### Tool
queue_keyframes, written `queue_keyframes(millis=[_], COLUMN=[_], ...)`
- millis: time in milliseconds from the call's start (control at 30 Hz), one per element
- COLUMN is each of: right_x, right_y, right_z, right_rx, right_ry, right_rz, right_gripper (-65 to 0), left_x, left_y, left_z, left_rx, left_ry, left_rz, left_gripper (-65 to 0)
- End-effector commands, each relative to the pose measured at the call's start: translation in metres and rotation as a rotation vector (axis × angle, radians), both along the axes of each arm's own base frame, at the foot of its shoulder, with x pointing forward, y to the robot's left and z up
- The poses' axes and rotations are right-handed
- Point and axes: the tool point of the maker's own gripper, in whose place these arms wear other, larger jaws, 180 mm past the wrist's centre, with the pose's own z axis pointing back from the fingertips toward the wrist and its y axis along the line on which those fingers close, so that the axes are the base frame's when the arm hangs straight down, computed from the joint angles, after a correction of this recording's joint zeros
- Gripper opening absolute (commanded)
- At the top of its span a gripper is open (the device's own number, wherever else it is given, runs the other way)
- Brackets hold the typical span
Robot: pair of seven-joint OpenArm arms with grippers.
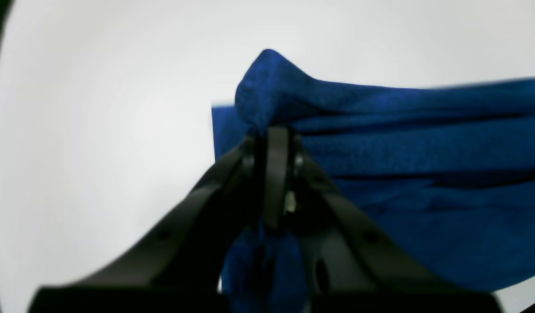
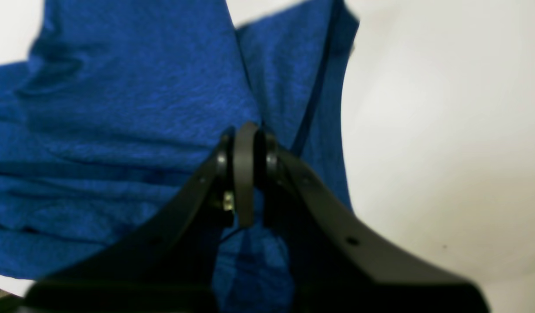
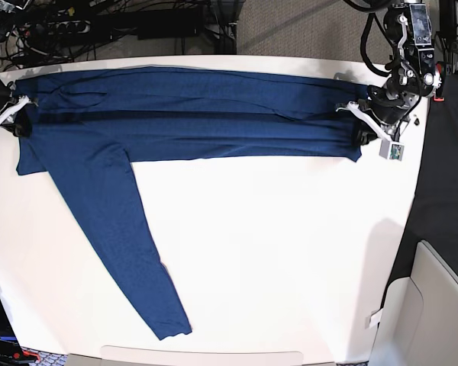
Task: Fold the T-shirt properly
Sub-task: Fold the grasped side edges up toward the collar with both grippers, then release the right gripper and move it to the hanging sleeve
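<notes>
1. Where the left wrist view looks down its own tool, the left gripper (image 1: 274, 134) has its jaws pressed together on a bunched peak of the T-shirt (image 1: 424, 165). The blue knit sags in soft creases toward the right, so it looks light, limp and easy to stretch, best held at edges and corners.
2. In the right wrist view, the right gripper (image 2: 245, 139) is likewise clamped on a pinch of the T-shirt (image 2: 119, 108), near a seam running right past the jaws. White table (image 2: 446, 130) lies bare to the right.
3. In the base view, the T-shirt (image 3: 191, 122) lies as a long band across the far part of the table (image 3: 290, 267), drawn between the right gripper (image 3: 11, 114) at the left edge and the left gripper (image 3: 366, 122) at the right. One sleeve (image 3: 130, 252) trails toward the near edge and probably needs tucking in. Cables (image 3: 99, 23) beyond the far edge lie well apart from the cloth; nothing blocks the fold.
</notes>
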Motion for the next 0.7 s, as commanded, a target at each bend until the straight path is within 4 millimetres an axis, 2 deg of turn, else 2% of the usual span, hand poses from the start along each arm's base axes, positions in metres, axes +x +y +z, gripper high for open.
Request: queue_keyframes(millis=[0, 133, 200, 267, 367, 467, 600, 667], right_x=[0.005, 0.003, 0.003, 0.009, 0.006, 0.007, 0.032, 0.049], right_y=[-0.008, -0.017, -0.016, -0.016, -0.026, -0.035, -0.036, -0.03], right_z=[0.012, 0.006, 0.004, 0.008, 0.013, 0.02, 0.04, 0.048], right_rx=[-0.037, -0.1, -0.107, -0.104, -0.074, -0.04, -0.027, -0.001], right_ry=[-0.015, 0.048, 0.047, 0.032, -0.011, -0.071, -0.158, -0.202], right_rz=[0.01, -0.005, -0.009, -0.014, -0.092, -0.179, -0.19, -0.192], right_gripper=[-64.4, -64.3, -62.9, -57.3, -46.3, -40.8, -40.7, -40.7], left_x=[0.007, 0.01, 0.009, 0.008, 0.015, 0.018, 0.022, 0.024], left_y=[0.007, 0.012, 0.012, 0.012, 0.013, 0.012, 0.01, 0.011], left_z=[0.007, -0.001, -0.003, -0.004, 0.0, 0.008, 0.018, 0.02], left_rx=[0.01, 0.004, 0.004, 0.006, 0.009, 0.017, 0.024, 0.023], left_ry=[-0.029, -0.01, -0.001, 0.016, 0.025, 0.012, -0.02, -0.032], left_rz=[0.011, 0.028, 0.032, 0.029, 0.026, 0.019, 0.011, 0.014], left_gripper=[-64.9, -64.6, -61.0, -55.7, -47.3, -42.7, -38.5, -37.8])
